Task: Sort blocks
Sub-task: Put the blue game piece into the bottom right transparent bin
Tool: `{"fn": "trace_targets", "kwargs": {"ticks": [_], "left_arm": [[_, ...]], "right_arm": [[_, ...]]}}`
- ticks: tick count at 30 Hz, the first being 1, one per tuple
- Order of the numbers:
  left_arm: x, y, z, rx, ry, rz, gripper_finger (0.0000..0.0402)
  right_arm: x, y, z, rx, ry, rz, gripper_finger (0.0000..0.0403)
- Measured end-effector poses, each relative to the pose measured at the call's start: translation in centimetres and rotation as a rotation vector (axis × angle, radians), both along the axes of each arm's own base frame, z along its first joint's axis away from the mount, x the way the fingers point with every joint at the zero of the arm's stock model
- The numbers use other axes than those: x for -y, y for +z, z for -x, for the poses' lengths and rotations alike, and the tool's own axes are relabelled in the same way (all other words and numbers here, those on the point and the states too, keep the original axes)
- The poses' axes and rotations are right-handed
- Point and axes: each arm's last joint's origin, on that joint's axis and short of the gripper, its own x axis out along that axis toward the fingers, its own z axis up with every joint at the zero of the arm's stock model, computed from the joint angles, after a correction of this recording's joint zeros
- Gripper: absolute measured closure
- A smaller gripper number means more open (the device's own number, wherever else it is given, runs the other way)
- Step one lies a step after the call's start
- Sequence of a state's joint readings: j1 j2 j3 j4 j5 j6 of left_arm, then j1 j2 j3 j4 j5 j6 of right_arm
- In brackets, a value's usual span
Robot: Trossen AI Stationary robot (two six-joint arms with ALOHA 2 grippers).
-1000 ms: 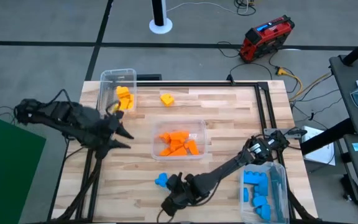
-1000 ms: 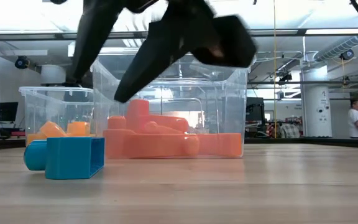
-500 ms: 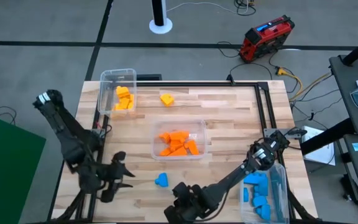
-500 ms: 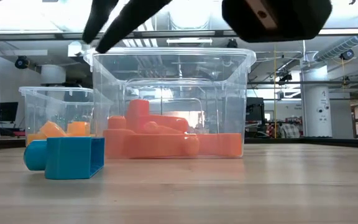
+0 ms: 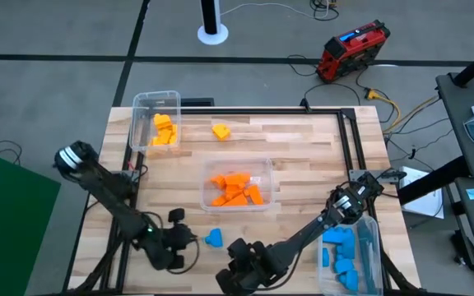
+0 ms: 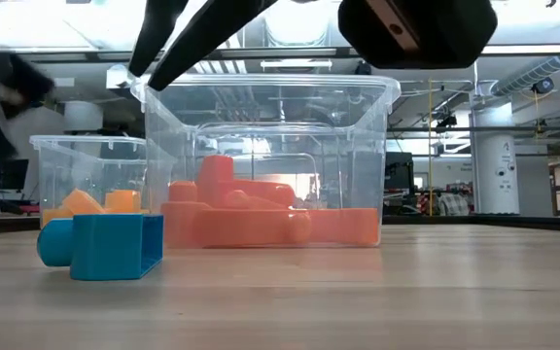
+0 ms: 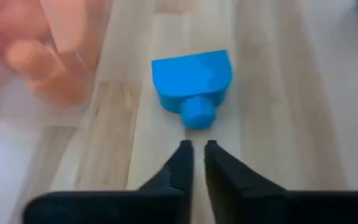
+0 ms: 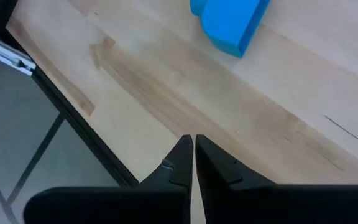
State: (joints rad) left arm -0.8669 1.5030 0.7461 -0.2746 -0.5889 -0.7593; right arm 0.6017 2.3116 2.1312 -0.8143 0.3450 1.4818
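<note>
One blue block (image 5: 214, 238) lies loose on the wood near the table's front, its round stub pointing toward my left gripper (image 7: 195, 148). That gripper (image 5: 191, 239) hovers level just left of the block, fingers shut, a short gap from the stub. My right gripper (image 8: 189, 144) is shut and holds nothing; it hangs above the near edge (image 5: 225, 279), right of and nearer than the block (image 8: 229, 22). A yellow block (image 5: 220, 130) rests alone at the far side. The other blocks lie in three clear bins.
A bin with yellow blocks (image 5: 156, 123) stands far left, a bin with orange blocks (image 5: 237, 185) mid-table, and a bin with blue blocks (image 5: 348, 251) near right under the right arm. In the low view the orange bin (image 6: 265, 156) rises behind and to the right of the blue block (image 6: 105, 245).
My left gripper has swung from the table's left middle toward the near edge and then right, ending just left of the blue block. My right gripper has risen and drawn back toward the near edge, away from the block. The block has not moved.
</note>
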Motion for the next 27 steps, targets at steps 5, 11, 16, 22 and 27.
{"fn": "trace_targets", "kwargs": {"ticks": [5,11,16,22,27], "left_arm": [[0.1,-2.2,-2.1,-0.025,0.035,-0.023,0.0394],[-0.1,-3.9,-2.9,-0.083,0.028,-0.036,0.04],[0.5,-4.1,-3.5,-0.048,0.01,0.006,0.0401],[0.7,-3.7,-4.5,0.018,-0.009,0.05,0.0401],[0.5,-3.9,-5.0,0.015,-0.026,0.065,0.0401]], "right_arm": [[0.0,0.0,0.0,-0.006,-0.003,0.002,0.0391],[0.0,-0.1,0.1,-0.009,-0.008,0.0,0.039],[0.1,-0.1,0.1,-0.01,-0.008,0.001,0.039],[0.3,-0.3,0.3,-0.044,-0.013,0.022,0.039],[1.5,0.2,-0.5,-0.049,-0.032,0.018,0.0389]]}}
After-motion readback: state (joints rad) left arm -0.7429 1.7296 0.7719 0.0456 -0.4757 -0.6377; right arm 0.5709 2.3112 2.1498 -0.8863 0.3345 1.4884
